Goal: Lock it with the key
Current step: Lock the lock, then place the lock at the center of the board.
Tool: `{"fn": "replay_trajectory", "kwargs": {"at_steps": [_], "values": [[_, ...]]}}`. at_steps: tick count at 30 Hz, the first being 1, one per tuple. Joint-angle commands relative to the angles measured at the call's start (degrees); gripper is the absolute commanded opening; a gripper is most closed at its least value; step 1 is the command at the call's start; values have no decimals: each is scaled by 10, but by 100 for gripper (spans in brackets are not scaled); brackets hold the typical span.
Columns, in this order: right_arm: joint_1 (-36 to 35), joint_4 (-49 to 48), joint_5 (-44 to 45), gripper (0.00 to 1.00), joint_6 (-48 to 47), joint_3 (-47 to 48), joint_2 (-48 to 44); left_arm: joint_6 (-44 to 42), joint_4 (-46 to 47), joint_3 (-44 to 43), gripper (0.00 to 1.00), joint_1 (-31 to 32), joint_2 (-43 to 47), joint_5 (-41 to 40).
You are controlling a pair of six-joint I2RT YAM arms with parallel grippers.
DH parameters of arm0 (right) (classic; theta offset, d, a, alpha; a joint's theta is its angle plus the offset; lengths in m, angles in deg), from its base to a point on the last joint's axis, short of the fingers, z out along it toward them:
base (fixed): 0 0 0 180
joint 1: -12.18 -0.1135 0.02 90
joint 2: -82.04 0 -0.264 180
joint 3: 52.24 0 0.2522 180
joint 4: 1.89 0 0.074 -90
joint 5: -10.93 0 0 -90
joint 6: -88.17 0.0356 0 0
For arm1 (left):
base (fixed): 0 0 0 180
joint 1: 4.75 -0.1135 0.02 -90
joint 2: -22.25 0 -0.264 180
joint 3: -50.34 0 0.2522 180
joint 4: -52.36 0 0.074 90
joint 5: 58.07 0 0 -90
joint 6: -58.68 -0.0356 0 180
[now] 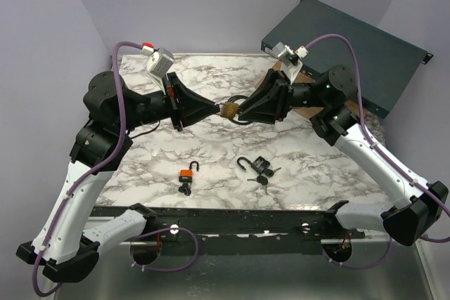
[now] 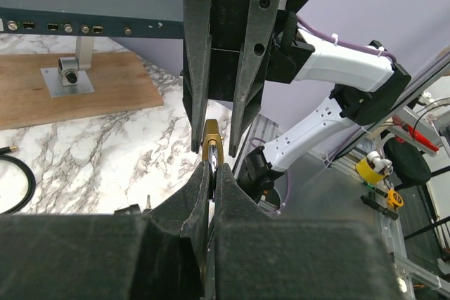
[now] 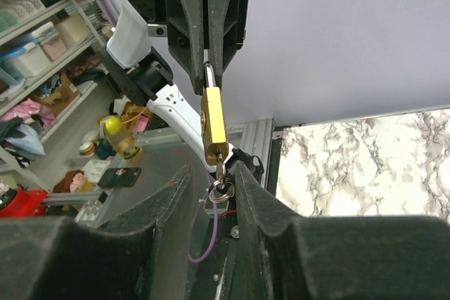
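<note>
**Marble tabletop, lilac walls: brass padlock held aloft between two hands**

Marble-patterned tabletop (image 1: 211, 152) with plain lilac walls behind. A dark rack unit (image 1: 365, 54) stood at the far right corner, with a wooden board (image 2: 77, 93) beside it.

Item 1. Brass padlock (image 3: 214, 121), raised in the air above the middle of the tabletop, somewhat toward the far edge. The left hand (image 3: 209, 61) had its fingers clamped tight on the steel shackle. A key (image 3: 220, 171) sat in the bottom of the body, with a ring (image 3: 221, 192) hanging from it.

Item 2. Right hand (image 3: 212, 168), set narrow, one finger on either side of the key end of the lock. Whether the pads pressed on the key could not be told.

Item 3. Orange padlock (image 1: 186, 173), shackle open, lying toward the near edge, left of centre. A key bunch (image 1: 185, 189) touched it.

Item 4. Black padlock (image 1: 259, 166), shackle open, lying toward the near edge, right of centre and apart from the orange one. A second key bunch (image 1: 261, 180) lay just beside it.

Item 5. Black cable (image 2: 14, 184), looped on the tabletop near the board.
</note>
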Motion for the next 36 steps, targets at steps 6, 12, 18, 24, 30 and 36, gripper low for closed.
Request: {"fn": "replay_trajectory", "kwargs": {"at_steps": [6, 12, 18, 24, 30, 36], "values": [[1, 56, 35, 10, -38, 13, 1, 5, 25, 1, 0, -6, -1, 10], [1, 112, 71, 1, -74, 12, -10, -4, 13, 6, 0, -18, 4, -4], [1, 156, 105, 1, -112, -14, -35, -7, 6, 13, 0, -67, 13, 3], [2, 208, 160, 1, -154, -33, -51, -5, 12, 28, 0, -98, 15, 9], [2, 305, 321, 1, -180, -28, -36, 78, 54, 101, 0, -140, 3, -27], [1, 376, 454, 1, -180, -19, 1, 155, 135, 223, 0, -169, -29, -64]]}}
